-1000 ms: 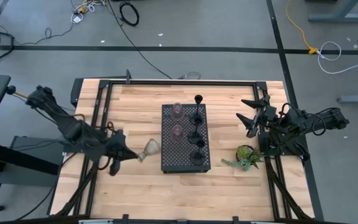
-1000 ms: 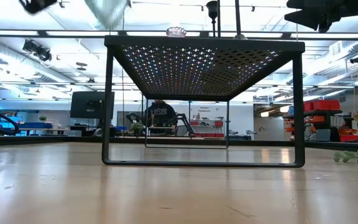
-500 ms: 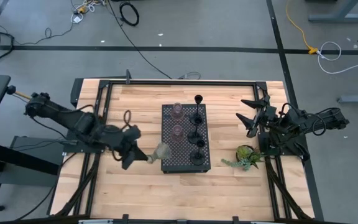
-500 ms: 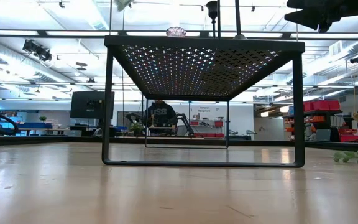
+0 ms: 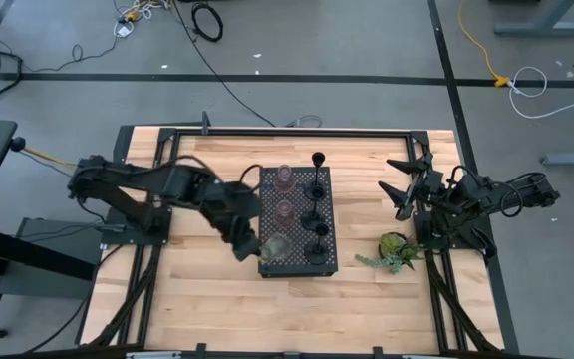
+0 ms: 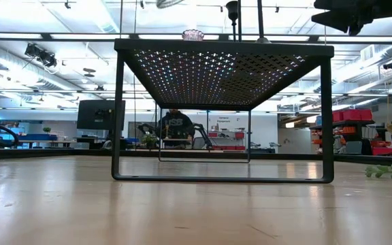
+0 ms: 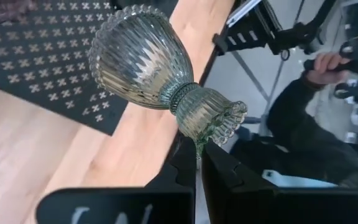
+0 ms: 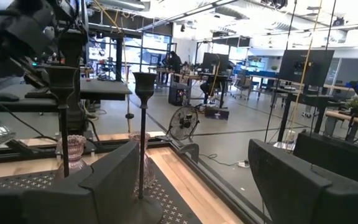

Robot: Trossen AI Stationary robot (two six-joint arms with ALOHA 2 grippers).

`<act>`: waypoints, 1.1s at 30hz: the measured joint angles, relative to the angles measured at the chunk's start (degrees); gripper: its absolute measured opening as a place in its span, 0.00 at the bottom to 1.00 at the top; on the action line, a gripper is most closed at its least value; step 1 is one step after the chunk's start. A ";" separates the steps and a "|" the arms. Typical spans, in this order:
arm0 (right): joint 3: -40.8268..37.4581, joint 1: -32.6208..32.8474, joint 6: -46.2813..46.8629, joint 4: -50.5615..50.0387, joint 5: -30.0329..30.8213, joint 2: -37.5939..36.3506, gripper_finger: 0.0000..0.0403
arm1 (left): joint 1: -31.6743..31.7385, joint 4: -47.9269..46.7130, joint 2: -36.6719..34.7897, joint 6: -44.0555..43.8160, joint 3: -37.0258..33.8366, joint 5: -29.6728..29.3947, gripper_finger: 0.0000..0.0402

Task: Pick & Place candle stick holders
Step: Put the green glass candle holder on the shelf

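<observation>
My left gripper (image 5: 254,245) is shut on a green ribbed glass cup (image 5: 275,244), which it holds above the near left corner of the black perforated tray (image 5: 297,261). The cup is in the upper middle of the left wrist view (image 7: 142,59). Two pinkish cups (image 5: 285,177) (image 5: 285,209) stand on the tray's left half. Several thin black stem holders (image 5: 317,189) stand on its right half. My right gripper (image 5: 404,189) waits open to the right of the tray. My left gripper pinches the frilled rim of the cup's foot (image 7: 205,135) between its two fingers (image 7: 182,163). The fingers come from the table's left, slanting down. The cup sticks out past the fingertips toward the tray, bowl (image 7: 135,56) leading, tilted and clear of the tray.
A small green plant sprig (image 5: 395,251) lies on the table right of the tray. The tray stands on legs above the table top (image 6: 223,51). A person's hand and dark sleeve (image 7: 325,62) show beyond the table in the left wrist view.
My left gripper has carried the green cup from the table's left toward the right, rising, until the cup is over the tray's near left corner. The gripper has stayed shut on the cup. My right arm has kept still.
</observation>
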 joint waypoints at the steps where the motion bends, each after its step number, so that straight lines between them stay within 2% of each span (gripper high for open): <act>1: 0.00 0.00 -0.42 0.00 -0.02 0.00 0.74 | 0.74 -0.30 0.86 -0.09 0.81 1.33 0.02; 8: 0.00 0.01 -0.92 -0.02 0.00 0.00 0.74 | 6.15 -3.00 5.73 -1.74 2.78 9.87 0.02; 15: 0.00 0.00 -0.94 -0.18 0.07 0.00 0.74 | 9.64 -3.82 7.89 -2.04 2.84 13.93 0.02; 33: 0.00 0.00 -0.94 -0.93 0.09 0.00 0.74 | 11.72 -3.25 10.58 -3.20 2.78 15.59 0.02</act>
